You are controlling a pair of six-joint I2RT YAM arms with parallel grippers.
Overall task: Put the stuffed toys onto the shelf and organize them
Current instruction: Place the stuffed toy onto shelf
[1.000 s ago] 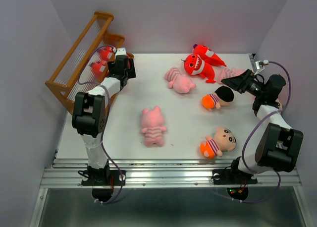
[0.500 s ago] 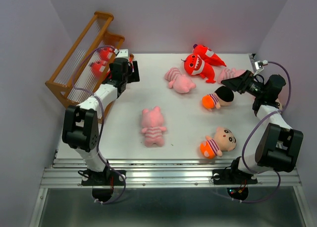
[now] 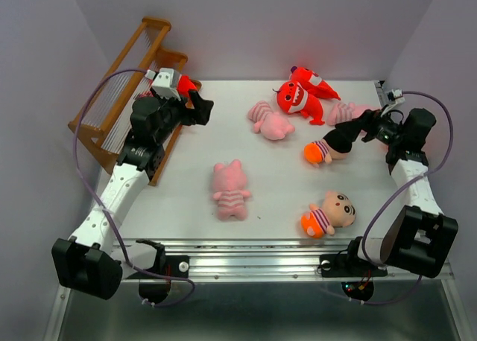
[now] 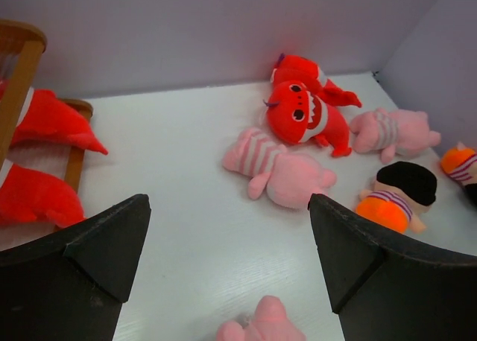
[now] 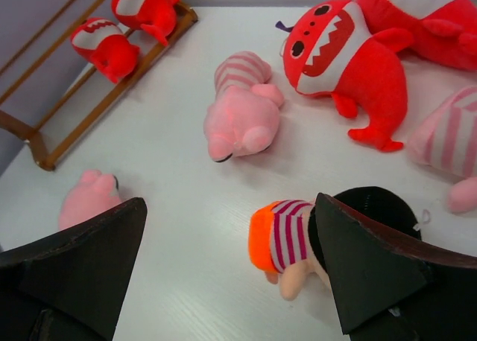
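Left claw (image 3: 198,109) open and empty beside the shelf (image 3: 104,112) at upper left, where two red monsters (image 5: 104,43) lie; right claw (image 3: 349,131) open near a boy doll (image 3: 320,151) on the desk (image 3: 186,173) at right

Top camera looks down on whole bench (image 3: 186,199); both wrist cameras sit low, sharing the area around red monster (image 4: 302,119).

Shelf (image 3: 123,95) stands at far left, along the left edge of the desk (image 3: 179,207). Shelf monster A (image 5: 100,43) and shelf monster B (image 5: 145,6) lie on it, side by side.

Far, right of centre: front monster (image 3: 298,100) touching back monster (image 3: 313,80) behind it. Left pig (image 3: 270,120) lies left of them, right pig (image 3: 346,112) right of them.

Far boy doll (image 3: 324,149) lies nearer, on the right. Near boy doll (image 3: 328,213) lies at near right. Centre pig (image 3: 229,190) lies left of it, well apart.
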